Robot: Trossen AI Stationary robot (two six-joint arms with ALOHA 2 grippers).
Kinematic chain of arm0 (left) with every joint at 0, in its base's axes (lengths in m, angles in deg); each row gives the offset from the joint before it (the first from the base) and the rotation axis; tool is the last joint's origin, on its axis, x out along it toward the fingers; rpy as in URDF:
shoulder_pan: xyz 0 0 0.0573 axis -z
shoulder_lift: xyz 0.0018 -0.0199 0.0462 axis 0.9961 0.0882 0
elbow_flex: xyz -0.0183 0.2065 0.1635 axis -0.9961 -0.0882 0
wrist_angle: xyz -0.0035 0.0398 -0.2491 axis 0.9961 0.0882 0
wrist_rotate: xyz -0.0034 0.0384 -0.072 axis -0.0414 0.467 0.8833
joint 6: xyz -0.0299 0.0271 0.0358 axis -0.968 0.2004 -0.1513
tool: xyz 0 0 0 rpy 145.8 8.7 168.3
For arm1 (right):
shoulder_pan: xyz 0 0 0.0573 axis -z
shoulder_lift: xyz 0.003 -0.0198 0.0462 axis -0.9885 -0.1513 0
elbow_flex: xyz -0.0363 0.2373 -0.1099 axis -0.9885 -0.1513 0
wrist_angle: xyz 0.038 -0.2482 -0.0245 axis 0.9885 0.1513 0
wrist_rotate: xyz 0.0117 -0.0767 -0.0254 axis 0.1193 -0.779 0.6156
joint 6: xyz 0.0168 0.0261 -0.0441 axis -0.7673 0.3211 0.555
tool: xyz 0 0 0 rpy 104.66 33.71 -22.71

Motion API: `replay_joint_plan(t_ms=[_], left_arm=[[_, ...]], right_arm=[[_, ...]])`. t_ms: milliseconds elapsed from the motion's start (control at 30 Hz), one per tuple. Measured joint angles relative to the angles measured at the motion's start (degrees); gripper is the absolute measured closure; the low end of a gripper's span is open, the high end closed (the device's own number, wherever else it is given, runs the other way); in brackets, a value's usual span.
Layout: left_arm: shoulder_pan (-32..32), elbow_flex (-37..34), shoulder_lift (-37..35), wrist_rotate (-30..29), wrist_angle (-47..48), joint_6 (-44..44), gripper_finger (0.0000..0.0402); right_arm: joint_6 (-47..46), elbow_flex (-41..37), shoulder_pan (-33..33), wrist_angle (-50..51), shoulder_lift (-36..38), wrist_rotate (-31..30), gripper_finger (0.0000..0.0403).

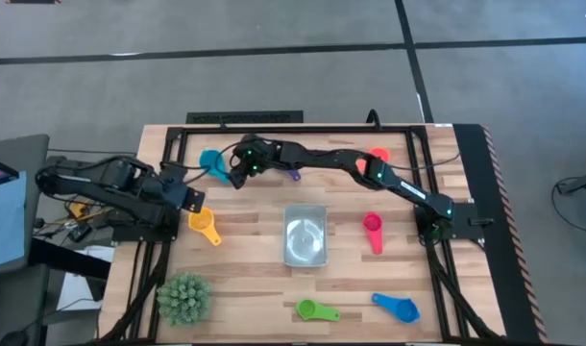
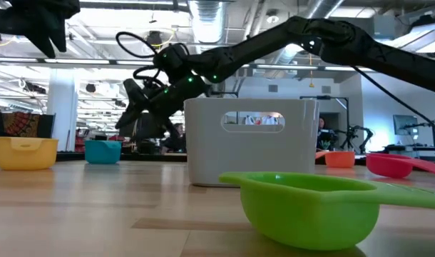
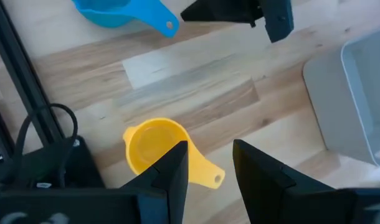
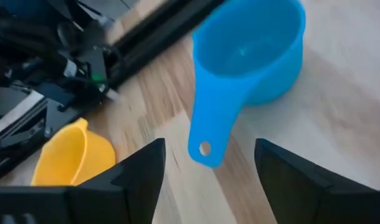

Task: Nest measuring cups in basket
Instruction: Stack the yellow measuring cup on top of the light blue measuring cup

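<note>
the right gripper [image 1: 237,171] reaches across the far side of the table and hangs over the handle of the teal cup [image 1: 212,161], fingers spread wide with nothing between them; the left gripper [image 1: 189,197] sits at the left edge high above the yellow cup [image 1: 206,227], fingers parted and holding nothing. the basket [image 1: 305,234] rests mid-table with no cup inside; the pink cup [image 1: 373,231] lies to its right, the green cup [image 1: 315,309] and blue cup [image 1: 397,307] near the front edge, the orange cup [image 1: 378,155] at the back, and a purple cup [image 1: 293,174] peeks from under the right arm.
</note>
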Motion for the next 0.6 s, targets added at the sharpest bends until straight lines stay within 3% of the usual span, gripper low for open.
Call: replay_joint_plan(t_ms=[167, 600], left_arm=[[0.0, 0.0, 1.3, 0.6, 0.1, -3.5, 0.0288], [0.0, 0.0, 5.4, 2.2, -0.8, -8.0, 0.0288]], right_arm=[[0.1, 0.3, 0.3, -4.9, -1.4, -0.1, 0.0127], [-2.1, 1.4, 0.1, -3.0, -1.8, -3.3, 0.0127]])
